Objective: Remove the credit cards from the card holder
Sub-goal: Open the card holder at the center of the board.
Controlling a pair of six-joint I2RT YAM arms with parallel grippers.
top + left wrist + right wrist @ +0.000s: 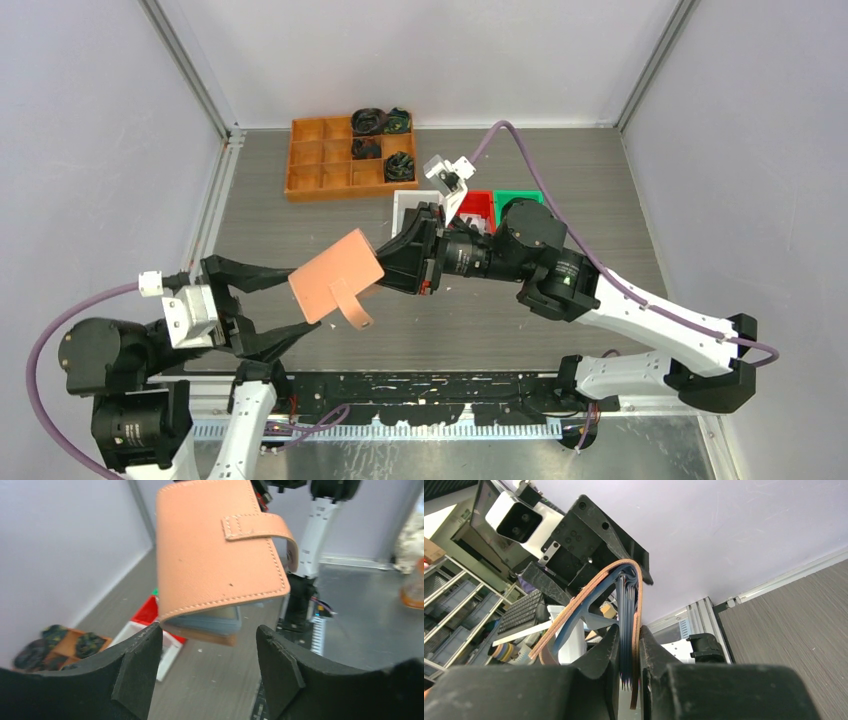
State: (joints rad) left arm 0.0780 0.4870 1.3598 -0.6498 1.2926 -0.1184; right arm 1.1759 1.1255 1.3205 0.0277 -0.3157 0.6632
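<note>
Pink card holder [337, 275] up in the air over the middle of the table [520, 320], right gripper [385, 262] at its 3 o'clock squeezing it tight, left gripper [300, 300] at its 8 o'clock with fingers spread wide, strap [352, 308] hanging loose

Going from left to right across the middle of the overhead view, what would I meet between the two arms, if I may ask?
left gripper, jaws open → card holder, held up off the table → right gripper, shut on the card holder's right end
</note>
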